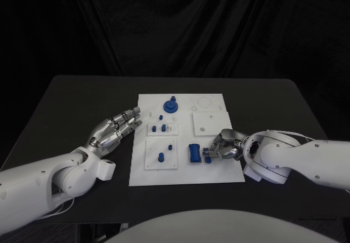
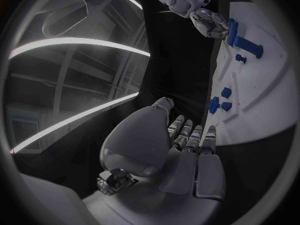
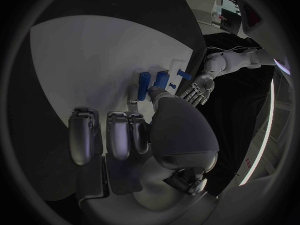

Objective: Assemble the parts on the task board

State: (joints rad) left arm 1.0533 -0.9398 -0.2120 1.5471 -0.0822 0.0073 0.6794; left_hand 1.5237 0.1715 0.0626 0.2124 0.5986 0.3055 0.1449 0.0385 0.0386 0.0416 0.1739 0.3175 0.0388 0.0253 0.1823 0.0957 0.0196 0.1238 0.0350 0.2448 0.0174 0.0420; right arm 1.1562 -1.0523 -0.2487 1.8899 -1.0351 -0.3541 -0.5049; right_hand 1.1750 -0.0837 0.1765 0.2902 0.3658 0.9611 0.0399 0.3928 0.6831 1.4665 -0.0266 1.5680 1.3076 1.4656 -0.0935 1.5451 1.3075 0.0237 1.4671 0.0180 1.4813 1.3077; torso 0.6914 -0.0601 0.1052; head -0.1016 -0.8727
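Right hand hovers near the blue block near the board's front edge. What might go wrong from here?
1. The right hand hovers near the blue block; a push may slide it across the white board.
2. Small pegs stand just beyond it and might get knocked.
3. The left hand hovers open beside the board, steadying nothing.

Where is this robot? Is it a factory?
More likely a robot test lab: a black table with dark curtains behind, one white task board holding small blue parts, and two robot hands working.
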